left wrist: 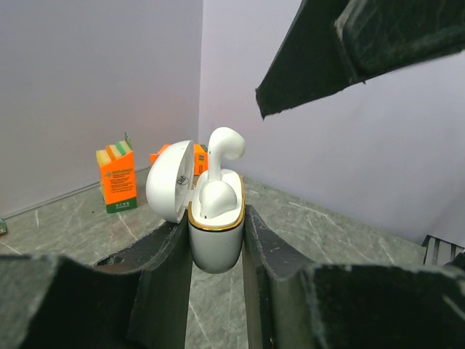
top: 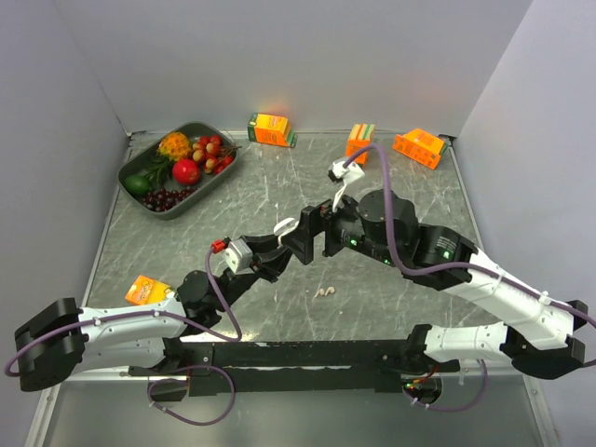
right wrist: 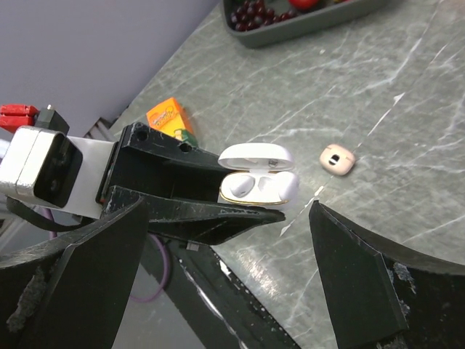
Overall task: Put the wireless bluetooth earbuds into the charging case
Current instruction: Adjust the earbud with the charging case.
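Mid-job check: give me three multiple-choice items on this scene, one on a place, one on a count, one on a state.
1. Where is the charging case? A clamped in the left tool; B lying loose; C out of view.
2. How many orange cartons show from above? A two; B four; C six.
3. The case's lid is: A shut; B open; C missing.
Key: 1 A, the tool grips its sides; 2 B, three at the back, one by the left arm; 3 B, it is swung back on its hinge.
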### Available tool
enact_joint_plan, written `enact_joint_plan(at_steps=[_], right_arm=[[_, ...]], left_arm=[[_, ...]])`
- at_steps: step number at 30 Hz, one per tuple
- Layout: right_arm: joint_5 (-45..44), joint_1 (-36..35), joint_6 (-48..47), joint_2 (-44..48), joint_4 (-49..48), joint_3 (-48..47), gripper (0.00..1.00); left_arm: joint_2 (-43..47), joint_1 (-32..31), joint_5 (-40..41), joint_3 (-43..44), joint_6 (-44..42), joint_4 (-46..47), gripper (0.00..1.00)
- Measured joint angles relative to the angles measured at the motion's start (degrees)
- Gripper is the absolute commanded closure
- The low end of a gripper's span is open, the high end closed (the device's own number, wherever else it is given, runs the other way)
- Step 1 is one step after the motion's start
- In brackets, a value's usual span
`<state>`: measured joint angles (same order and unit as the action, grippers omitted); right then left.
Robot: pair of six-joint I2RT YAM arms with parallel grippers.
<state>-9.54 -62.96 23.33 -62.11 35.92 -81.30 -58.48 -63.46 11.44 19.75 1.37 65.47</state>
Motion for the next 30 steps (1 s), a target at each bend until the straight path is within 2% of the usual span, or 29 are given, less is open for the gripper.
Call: enact_joint_plan(at_steps=[30], right_arm=[[7.7, 2.6, 4.2, -2.3, -3.3, 1.9, 0.01]], left_arm=[[0.8, 0.0, 0.0, 0.0, 0.0, -0.2, 0.99]])
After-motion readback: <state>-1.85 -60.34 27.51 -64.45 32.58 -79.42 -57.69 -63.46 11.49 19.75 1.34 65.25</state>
